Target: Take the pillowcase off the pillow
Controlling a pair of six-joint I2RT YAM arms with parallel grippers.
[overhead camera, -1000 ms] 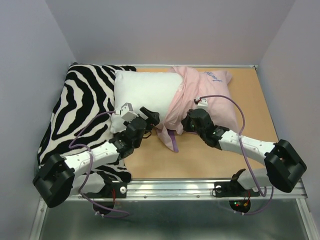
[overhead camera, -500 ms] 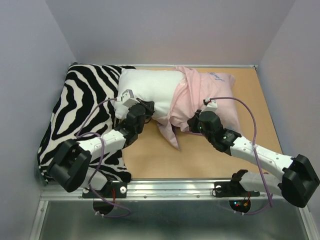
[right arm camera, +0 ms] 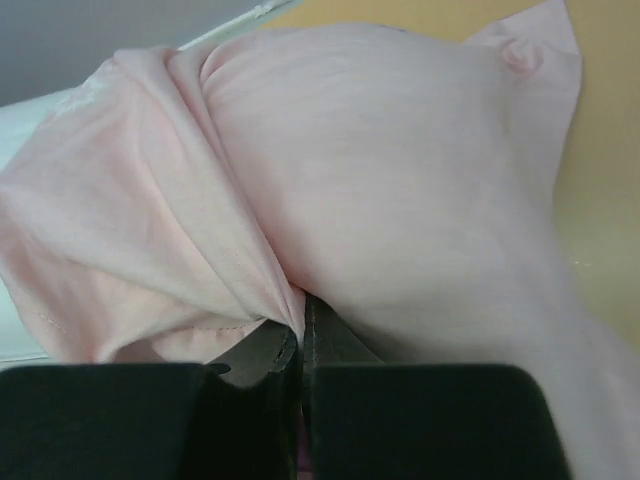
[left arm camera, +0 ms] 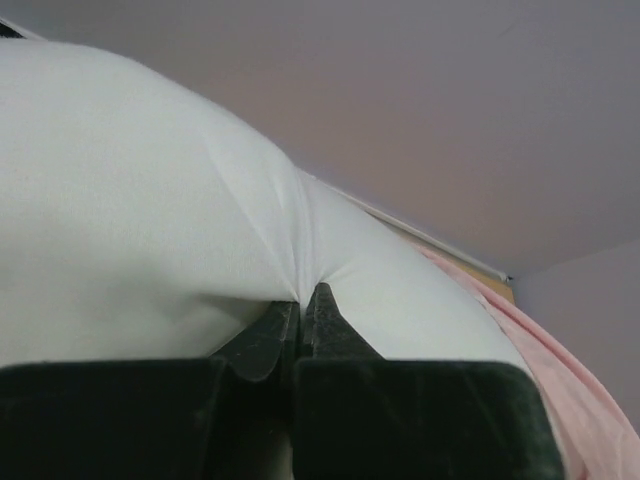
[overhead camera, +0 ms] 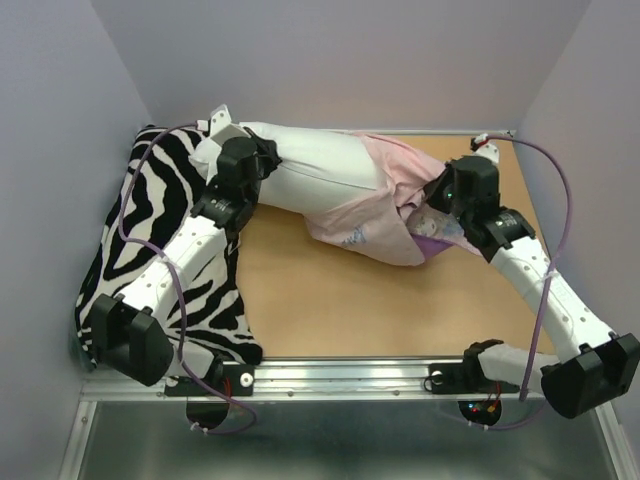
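The white pillow [overhead camera: 320,170] is held up, stretched above the back of the table, its right half inside the pillowcase [overhead camera: 385,215], which shows its pale pink inner side. My left gripper [overhead camera: 268,160] is shut on a pinch of the pillow's white cloth [left arm camera: 150,200] at its bare left end; the left wrist view shows the fingertips [left arm camera: 322,305] pressed together on a pucker. My right gripper [overhead camera: 428,198] is shut on a fold of the pillowcase [right arm camera: 400,170] near its right end. A strip of purple printed side [overhead camera: 437,245] hangs below the right wrist.
A black-and-white zebra-striped cloth [overhead camera: 160,240] covers the table's left side under the left arm. Bare brown tabletop [overhead camera: 330,300] lies in front of the pillow. Grey walls close in at the back and both sides. The metal front rail [overhead camera: 340,375] carries both arm bases.
My left gripper closed on the pillow's left end and pulled it back and left. My right gripper pulled the pillowcase right and back. The pillow is now drawn out between them.
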